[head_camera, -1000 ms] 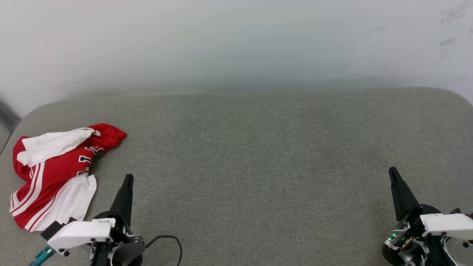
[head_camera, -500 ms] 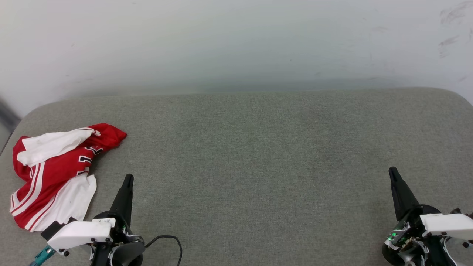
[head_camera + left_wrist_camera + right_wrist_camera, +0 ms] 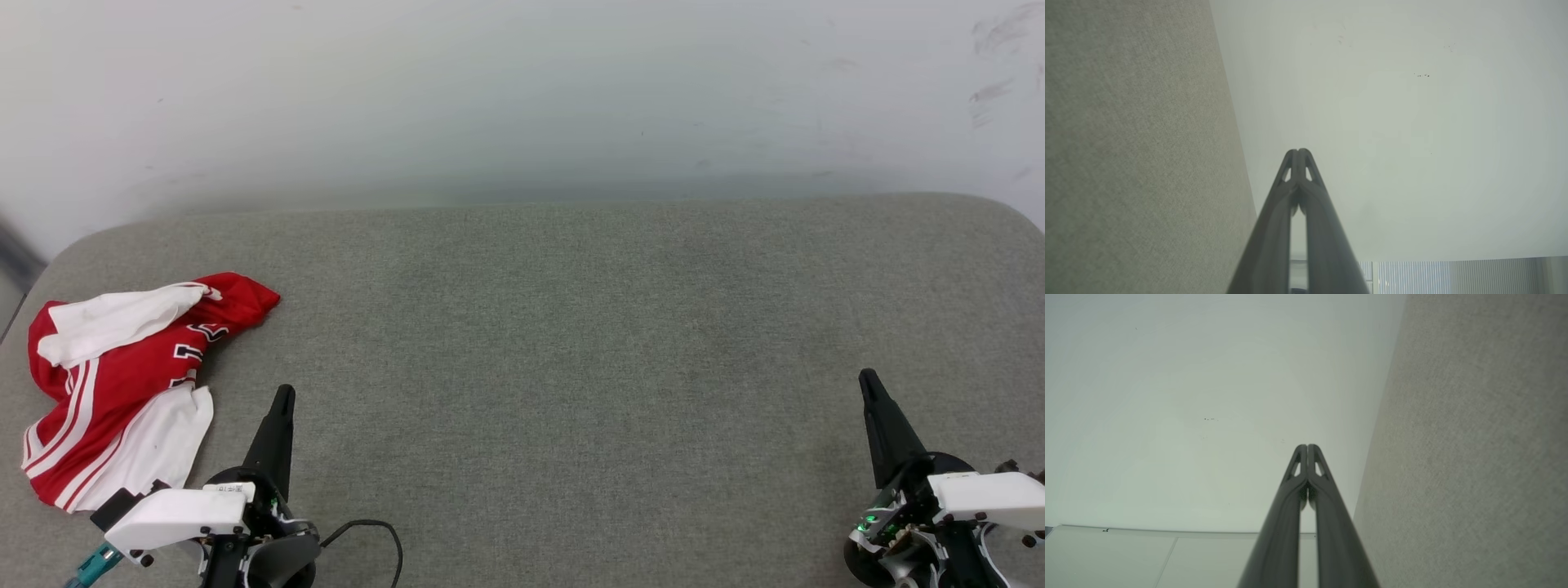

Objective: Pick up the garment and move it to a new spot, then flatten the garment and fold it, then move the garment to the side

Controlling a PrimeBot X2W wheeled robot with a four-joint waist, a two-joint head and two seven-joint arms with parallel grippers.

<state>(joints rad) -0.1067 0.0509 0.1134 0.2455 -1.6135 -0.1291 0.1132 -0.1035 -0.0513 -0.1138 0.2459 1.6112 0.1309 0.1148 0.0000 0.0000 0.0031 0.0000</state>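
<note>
Garment (image 3: 122, 384) is lying crumpled at the 9 o'clock end of the gray cushion (image 3: 571, 343), near my left jaws, at their 10 o'clock. Left jaws and right jaws are both clenching on nothing, pointing to 12 o'clock, well apart.

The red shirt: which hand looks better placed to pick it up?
Probably the left hand: it rests close beside the crumpled shirt, while the right hand sits far across the grey cushion. Both are shut.
</note>
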